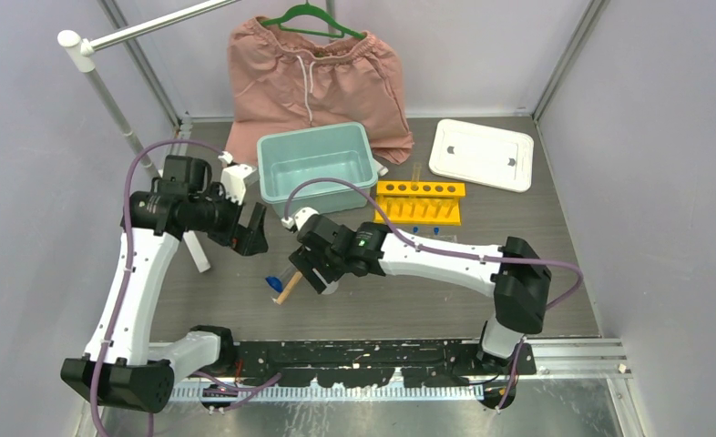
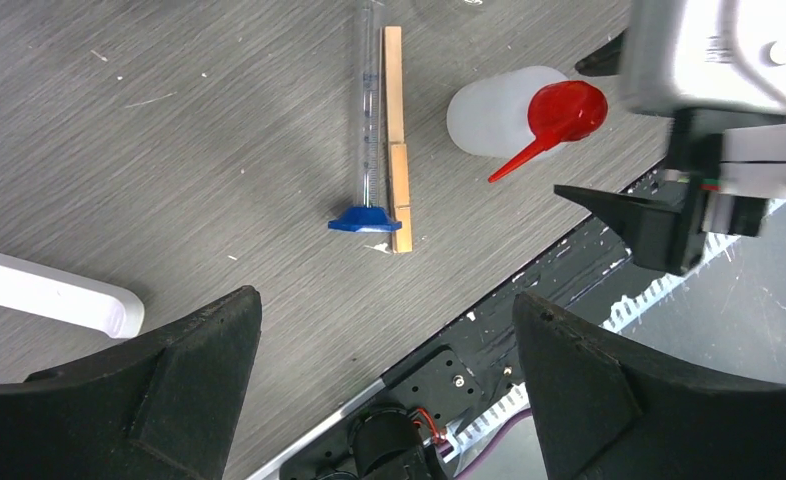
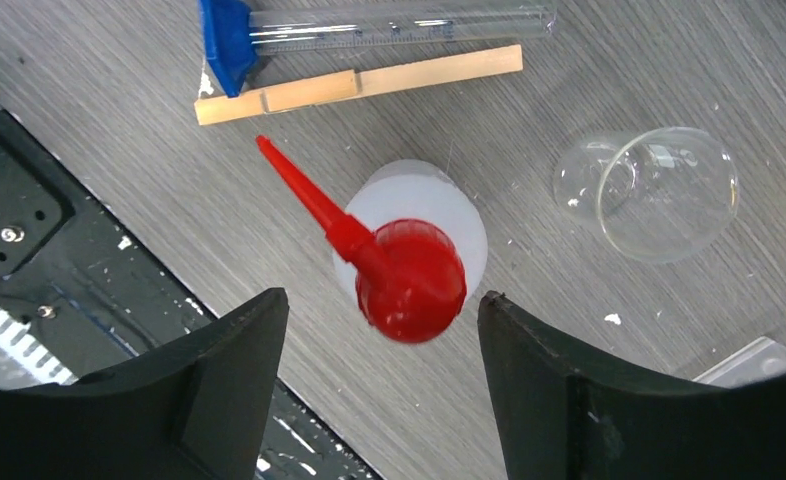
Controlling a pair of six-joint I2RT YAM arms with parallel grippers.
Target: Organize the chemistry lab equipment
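The white squeeze bottle [image 3: 424,195] with its red nozzle [image 3: 299,190] stands upright on the table. My right gripper [image 3: 381,296] is open, a finger on either side of the bottle's red cap and not touching it. Left of the bottle lie a wooden stick [image 3: 359,85] and a clear tube [image 3: 399,25] with a blue end [image 3: 227,40], side by side. A tiny clear beaker [image 3: 659,190] stands upright to the right. My left gripper [image 2: 386,295] is open and holds nothing; it hangs left of the stick [image 2: 397,140] and bottle [image 2: 489,110].
The yellow rack [image 1: 418,202] stands behind the right arm, small blue caps [image 1: 415,229] in front of it. A teal bin [image 1: 318,164], a white lid [image 1: 482,153] and pink shorts [image 1: 313,77] are at the back. A white post [image 2: 49,298] lies beside my left gripper.
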